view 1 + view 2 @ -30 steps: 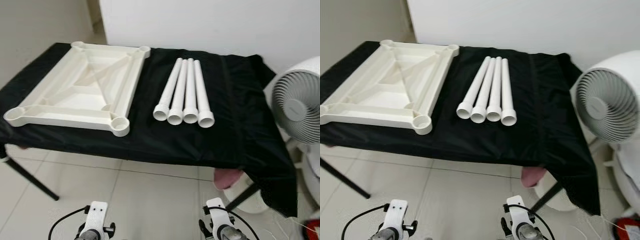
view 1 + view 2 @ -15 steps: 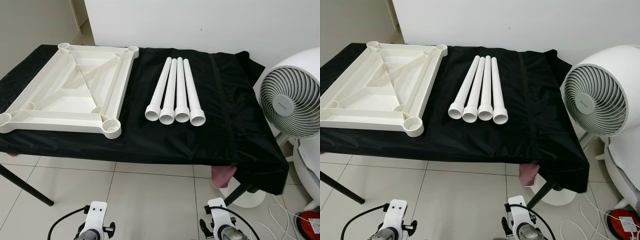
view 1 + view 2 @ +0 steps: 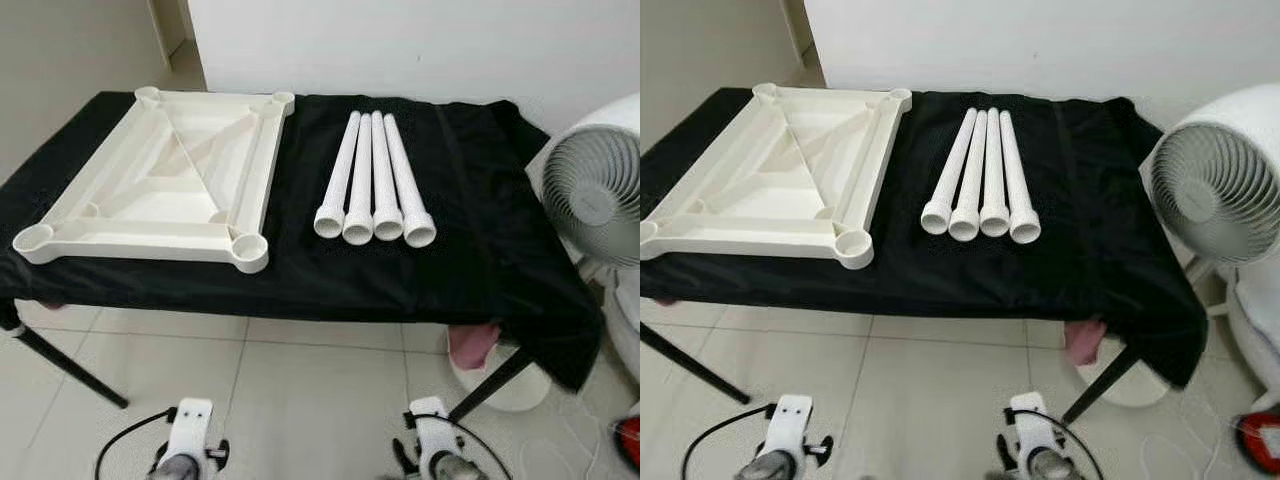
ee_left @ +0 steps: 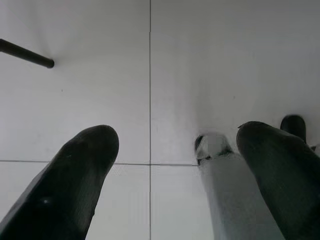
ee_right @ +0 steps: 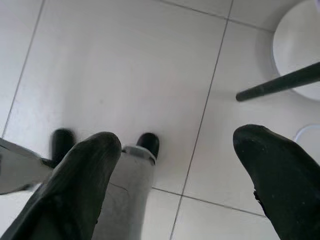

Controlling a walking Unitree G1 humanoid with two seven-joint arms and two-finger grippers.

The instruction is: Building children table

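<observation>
White tabletop [image 3: 160,190] upside down beside four legs [image 3: 375,190], both grippers' fingers [image 4: 75,185] [image 5: 75,190] apart, no writing legible

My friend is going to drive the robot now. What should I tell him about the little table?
Left pincer: open, holding nothing, hanging low over the floor tiles.
Right pincer: open, holding nothing, also hanging low.
Tabletop: lies upside down on the left of the black-covered table, its corner sockets facing up.
Four legs: lie side by side to the right of it, wide ends toward the robot.
Done: nothing fitted yet.
Left: pick up each leg and fit one into each corner socket, then turn the table over.
</observation>
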